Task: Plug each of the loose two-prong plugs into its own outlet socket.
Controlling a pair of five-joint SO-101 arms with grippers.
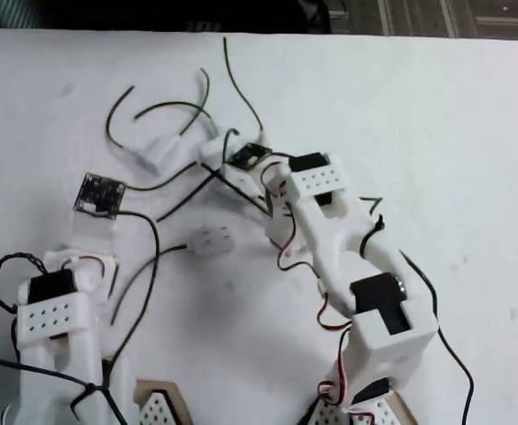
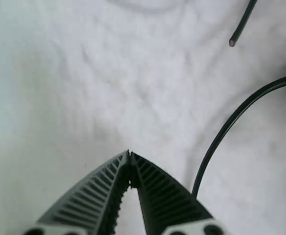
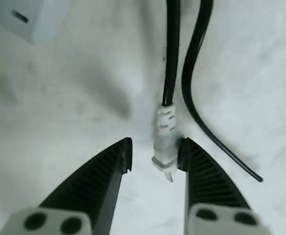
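the white tabletop (image 1: 471,133) carries everything. the right arm (image 1: 329,230) stretches from the near edge to the middle of the tabletop. in the high view a small circuit board (image 1: 248,158) on its wrist covers its fingers. the left arm (image 1: 55,310) stands at the near left corner, partly cut off by the frame.

an outlet socket (image 1: 210,240), a pale block with small holes on top, lies near the middle, just left of the right arm. another white piece (image 1: 166,152) lies toward the far edge among black wires; whether it is plug or socket is hard to make out.

the right gripper (image 3: 155,147) is spread open, with a two-prong plug (image 3: 165,142) between its fingers. the plug is a small white moulded body with a ribbed collar and a black cable (image 3: 171,49). it touches one finger and is apart from the other, and its prongs are hard to make out. a thinner black wire (image 3: 196,73) curves beside it.

the left gripper (image 2: 129,155) is clenched on nothing, tips touching, over bare tabletop beside a black cord (image 2: 231,122).
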